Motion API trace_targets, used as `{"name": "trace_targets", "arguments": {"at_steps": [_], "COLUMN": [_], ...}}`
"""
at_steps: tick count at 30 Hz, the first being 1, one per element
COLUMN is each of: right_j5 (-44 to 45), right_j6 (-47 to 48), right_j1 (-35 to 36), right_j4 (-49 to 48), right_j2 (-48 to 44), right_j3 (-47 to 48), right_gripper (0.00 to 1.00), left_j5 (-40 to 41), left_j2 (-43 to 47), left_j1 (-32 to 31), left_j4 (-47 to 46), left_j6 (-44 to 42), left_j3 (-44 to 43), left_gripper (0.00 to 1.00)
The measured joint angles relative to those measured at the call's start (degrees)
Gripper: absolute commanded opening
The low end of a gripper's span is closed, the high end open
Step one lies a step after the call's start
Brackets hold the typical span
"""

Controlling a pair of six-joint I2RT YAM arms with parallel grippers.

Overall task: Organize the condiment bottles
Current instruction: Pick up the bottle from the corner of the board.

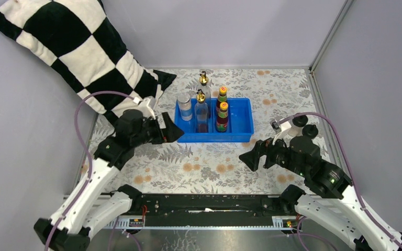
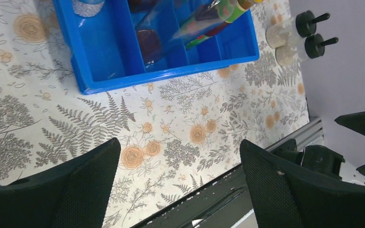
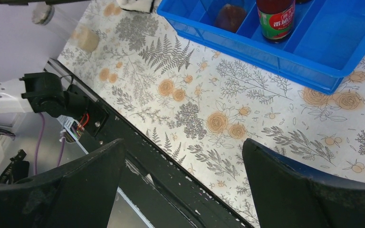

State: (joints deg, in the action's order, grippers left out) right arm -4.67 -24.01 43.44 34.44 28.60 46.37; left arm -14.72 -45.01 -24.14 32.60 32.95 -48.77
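Grey walls enclose a floral table (image 1: pixel 209 167), with the blue tray (image 1: pixel 214 140) at upper centre holding several bottles (image 1: pixel 222 116). Two black-capped shakers (image 1: pixel 299 122) stand upright outside it at the frame's right, just above the right arm's wrist. The right gripper (image 1: pixel 251 157), wide and empty, is nearer but points left, away from them. The left gripper (image 1: pixel 174 130), equally wide and empty, sits by the tray's left end.

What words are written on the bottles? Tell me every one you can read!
"辣鲜露" (probably; the characters are small): white on the green band of the dark labelled bottle in the blue tray, right wrist view.
Finer print on that label: too small to read.
Labels on the orange-capped bottles, top view: too small to read.
No other readable text.
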Motion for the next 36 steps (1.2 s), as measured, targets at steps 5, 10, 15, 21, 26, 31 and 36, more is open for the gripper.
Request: {"name": "trace_targets", "arguments": {"at_steps": [5, 10, 15, 21, 26, 31, 36], "right_j5": [-0.7, -1.6, -3.0, -5.7, -8.3, -10.3, -12.0], "right_j6": [1.3, 2.1, 2.3, 2.3, 1.8, 1.0, 0.4], "right_j1": [0.0, 0.0, 0.0, 0.0, 0.0, 0.0, 0.0], "right_j4": [-0.5, -1.8, -3.0, -4.4, -5.7, -7.1, -8.0], "right_j2": [2.7, 3.0, 1.9, 0.5, 0.3, -0.3, -2.0], "right_j3": [0.0, 0.0, -1.0, -2.8, -3.8, -4.7, -5.0], "right_gripper": [1.0, 1.0, 1.0, 1.0, 1.0, 1.0, 1.0], "left_j5": [6.1, 18.4, 30.6, 42.5, 47.0, 49.9, 51.7], "left_j2": [-8.2, -17.4, -19.5, -18.5, -15.3, -12.4, -11.7], "left_j1": [-6.8, -15.0, -16.6, -16.6, -16.1, -13.1, -12.6], "left_j4": [0.5, 3.1, 8.2, 18.6, 25.1, 29.8, 33.1], "left_j6": [-0.1, 0.2, 3.2, 9.2, 13.2, 16.0, 19.4], "left_j3": [-6.2, -19.1, -21.6, -21.8, -21.2, -20.1, -18.1], "left_gripper": [0.99, 0.99, 0.99, 0.99, 0.99, 0.99, 0.99]}}
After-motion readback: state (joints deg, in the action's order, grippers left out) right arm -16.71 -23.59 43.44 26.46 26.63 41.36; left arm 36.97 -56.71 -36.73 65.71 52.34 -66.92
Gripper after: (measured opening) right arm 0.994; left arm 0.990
